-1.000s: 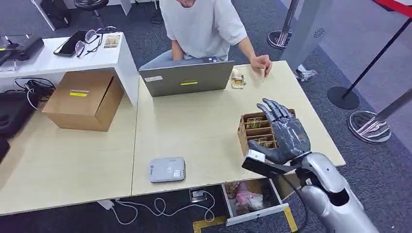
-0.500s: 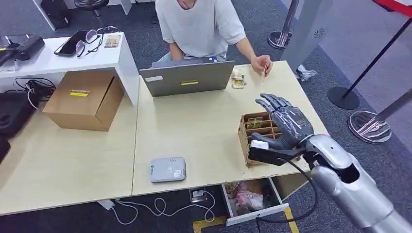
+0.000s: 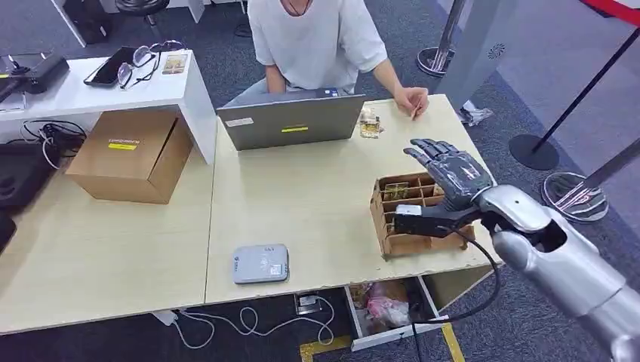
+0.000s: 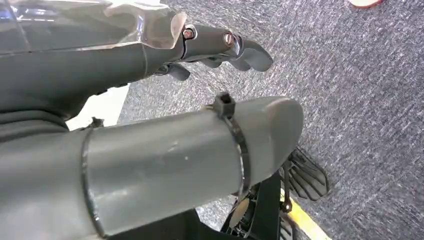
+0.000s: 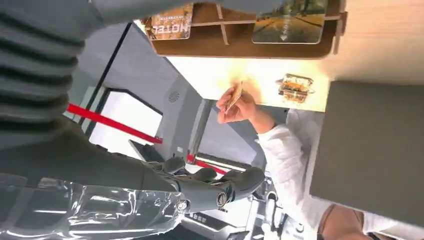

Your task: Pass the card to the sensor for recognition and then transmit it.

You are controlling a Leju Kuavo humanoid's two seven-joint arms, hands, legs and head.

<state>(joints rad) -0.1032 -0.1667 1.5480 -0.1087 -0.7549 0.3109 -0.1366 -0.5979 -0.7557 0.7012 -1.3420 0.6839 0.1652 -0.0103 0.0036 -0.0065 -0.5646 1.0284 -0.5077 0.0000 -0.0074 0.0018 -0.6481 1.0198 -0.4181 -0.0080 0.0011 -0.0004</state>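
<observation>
Two robot hands are seen at this moment. The right robot hand is held above the cardboard card box near the right end of the surface, fingers spread apart and nothing gripped in it, so it's plainly open. Cards are stood upright in the divided slots of that box; in the right wrist view a card marked HOTEL can be made out in one compartment. The left robot hand is hung down beside the body over grey carpet, fingers loosely curled, nothing held as far as can be told.

A grey card sensor is laid flat near the front edge of the surface, well apart from the box. A grey laptop is set at the far edge, with a person in a white shirt seated behind it. A card is pinched in that person's hand, close to a small packet lying on the surface. A closed cardboard box is parked on the left.
</observation>
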